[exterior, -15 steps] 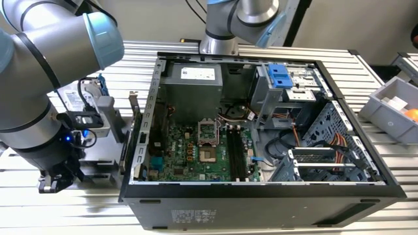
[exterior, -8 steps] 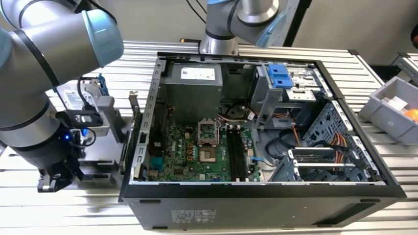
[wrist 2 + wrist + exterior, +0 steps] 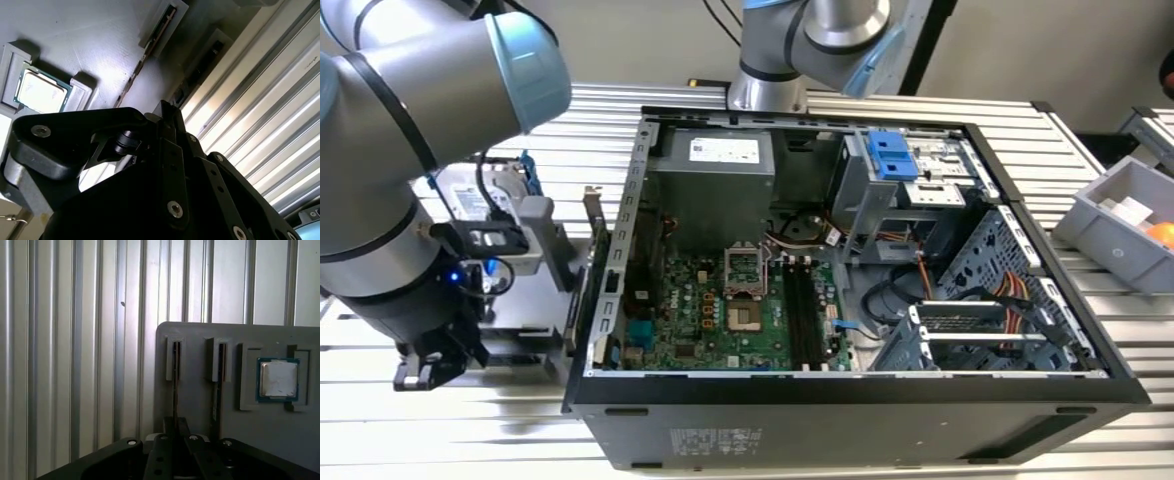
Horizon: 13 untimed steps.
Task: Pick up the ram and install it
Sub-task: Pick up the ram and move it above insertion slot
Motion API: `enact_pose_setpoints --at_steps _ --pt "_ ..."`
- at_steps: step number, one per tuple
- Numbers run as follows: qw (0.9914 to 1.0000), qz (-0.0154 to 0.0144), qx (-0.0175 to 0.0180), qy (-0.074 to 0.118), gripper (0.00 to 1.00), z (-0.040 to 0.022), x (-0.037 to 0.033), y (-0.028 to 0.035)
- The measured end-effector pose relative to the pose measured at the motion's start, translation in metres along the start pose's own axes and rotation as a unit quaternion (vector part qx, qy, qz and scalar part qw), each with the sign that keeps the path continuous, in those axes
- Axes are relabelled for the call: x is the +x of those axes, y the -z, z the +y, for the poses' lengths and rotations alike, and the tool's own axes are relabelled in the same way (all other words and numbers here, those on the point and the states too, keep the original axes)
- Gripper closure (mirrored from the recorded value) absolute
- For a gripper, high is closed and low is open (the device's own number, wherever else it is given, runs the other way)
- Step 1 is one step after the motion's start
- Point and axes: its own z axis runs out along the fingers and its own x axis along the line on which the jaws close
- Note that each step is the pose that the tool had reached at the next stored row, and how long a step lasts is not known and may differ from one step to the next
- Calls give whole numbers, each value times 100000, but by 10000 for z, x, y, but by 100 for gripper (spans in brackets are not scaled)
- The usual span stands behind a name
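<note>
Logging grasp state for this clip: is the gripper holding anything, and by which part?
Cannot be told. The gripper sits at one end of a ram stick standing in its grey holder.

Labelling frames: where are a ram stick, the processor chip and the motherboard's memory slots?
ram stick (image 3: pixel 176 385): first wrist view, midway along its thin edge
processor chip (image 3: pixel 278 379): first wrist view, centre of its pale lid
memory slots (image 3: pixel 803 315): exterior view, middle of the dark slots

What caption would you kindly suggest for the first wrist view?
Gripper lined up with a ram standing edge-on in the grey holder, processor alongside.
</note>
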Motion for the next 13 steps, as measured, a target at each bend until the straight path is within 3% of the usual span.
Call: enact_pose_setpoints --at_steps 13 --pt "100000 2 -1 -3 100 3 -1 84"
